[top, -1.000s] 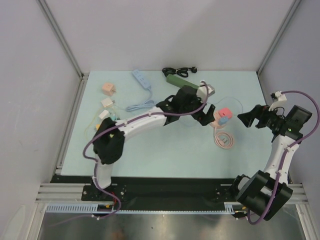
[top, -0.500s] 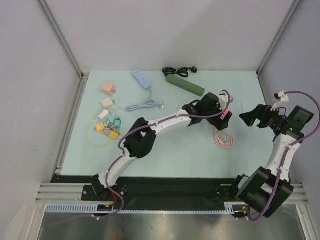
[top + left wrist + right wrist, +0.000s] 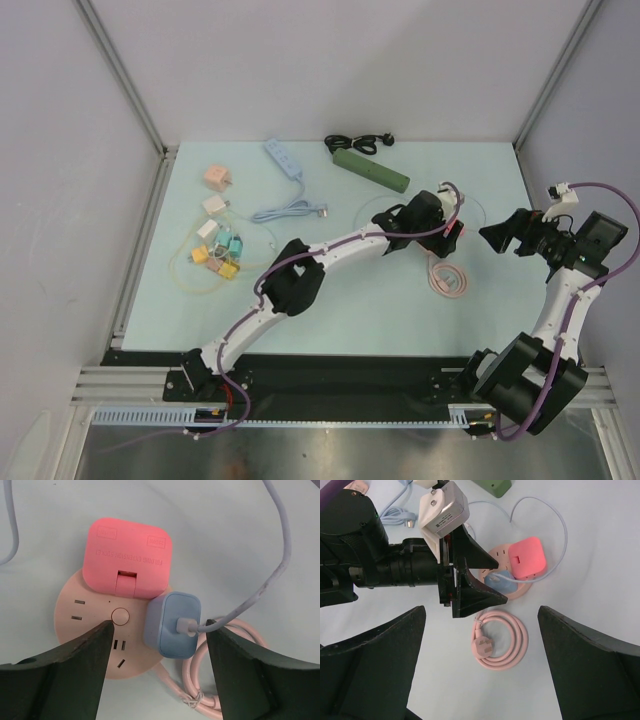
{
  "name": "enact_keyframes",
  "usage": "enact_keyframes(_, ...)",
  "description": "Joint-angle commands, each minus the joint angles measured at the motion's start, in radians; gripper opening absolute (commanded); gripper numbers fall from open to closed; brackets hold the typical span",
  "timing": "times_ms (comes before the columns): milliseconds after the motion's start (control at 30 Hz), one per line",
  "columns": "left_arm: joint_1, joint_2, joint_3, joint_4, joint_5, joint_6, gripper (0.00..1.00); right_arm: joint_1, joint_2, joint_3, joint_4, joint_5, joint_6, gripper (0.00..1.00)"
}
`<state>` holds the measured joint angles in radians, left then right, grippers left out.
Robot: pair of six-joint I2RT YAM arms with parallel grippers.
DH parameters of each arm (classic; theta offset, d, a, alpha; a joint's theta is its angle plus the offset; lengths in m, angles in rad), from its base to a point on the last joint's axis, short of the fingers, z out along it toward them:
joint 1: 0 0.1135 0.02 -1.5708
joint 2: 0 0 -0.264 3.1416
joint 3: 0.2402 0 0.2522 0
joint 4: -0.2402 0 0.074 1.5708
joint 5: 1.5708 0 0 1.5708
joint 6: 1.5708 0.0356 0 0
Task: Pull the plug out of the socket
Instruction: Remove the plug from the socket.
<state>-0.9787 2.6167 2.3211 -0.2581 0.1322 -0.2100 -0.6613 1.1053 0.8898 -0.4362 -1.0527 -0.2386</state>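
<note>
Blue plug (image 3: 172, 625) stands upright in the pink socket (image 3: 82, 630), cord on top; left gripper (image 3: 160, 626) spread around it, right gripper (image 3: 481, 611) spread wide

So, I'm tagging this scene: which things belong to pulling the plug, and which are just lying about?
Job: round pink socket, blue square plug, left tool.
Not involved: coral square adapter, green power strip, black cable, pale blue power strip, small coloured chargers.

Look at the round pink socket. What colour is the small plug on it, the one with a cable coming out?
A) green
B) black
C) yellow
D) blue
D: the small plug on the socket, right beside the big pink adapter, is light blue, with a pale cable leaving its top.
</note>
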Motion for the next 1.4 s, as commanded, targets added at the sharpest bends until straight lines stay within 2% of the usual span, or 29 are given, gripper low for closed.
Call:
enact_keyframes(0, -0.009, 0.008, 0.066, 0.059, -0.022, -0.008, 0.78, -0.006, 0.007, 0.006, 0.016, -0.015, 0.009, 1.00)
enact_keyframes(333, -0.028, 0.052, 0.113, 0.074, -0.051, 0.020, 0.55, -0.009, 0.014, 0.009, 0.014, -0.023, 0.007, 1.00)
enact_keyframes(633, -0.029, 0.074, 0.129, 0.039, -0.063, 0.043, 0.50, -0.024, 0.024, 0.008, 0.013, -0.039, 0.012, 1.00)
enact_keyframes(700, -0.029, 0.074, 0.126, 0.022, -0.068, 0.055, 0.31, -0.026, 0.027, 0.008, 0.013, -0.041, 0.012, 1.00)
enact_keyframes(733, -0.031, 0.066, 0.123, 0.019, -0.075, 0.057, 0.08, -0.026, 0.027, 0.008, 0.014, -0.041, 0.012, 1.00)
enact_keyframes(767, -0.031, 0.056, 0.106, 0.022, -0.085, 0.066, 0.00, -0.027, 0.027, 0.006, 0.014, -0.041, 0.012, 1.00)
enact_keyframes(800, -0.032, 0.043, 0.087, 0.031, -0.085, 0.070, 0.00, -0.027, 0.027, 0.006, 0.016, -0.040, 0.012, 1.00)
enact_keyframes(967, -0.046, -0.193, -0.165, 0.187, -0.094, 0.093, 0.00, -0.027, 0.028, -0.003, 0.025, -0.041, 0.015, 1.00)
enact_keyframes(1100, -0.041, -0.409, -0.400, 0.368, -0.117, 0.029, 0.00, -0.027, 0.031, -0.011, 0.033, -0.069, 0.028, 1.00)
enact_keyframes(1167, -0.032, -0.530, -0.553, 0.439, -0.131, -0.041, 0.00, -0.024, 0.036, -0.014, 0.039, -0.081, 0.035, 1.00)
enact_keyframes(1267, -0.003, -0.625, -0.714, 0.532, -0.131, -0.170, 0.00, -0.001, 0.047, -0.017, 0.037, -0.108, 0.036, 1.00)
enact_keyframes(1367, 0.029, -0.717, -0.830, 0.586, -0.186, -0.299, 0.00, 0.052, 0.068, -0.020, 0.034, -0.121, 0.033, 1.00)
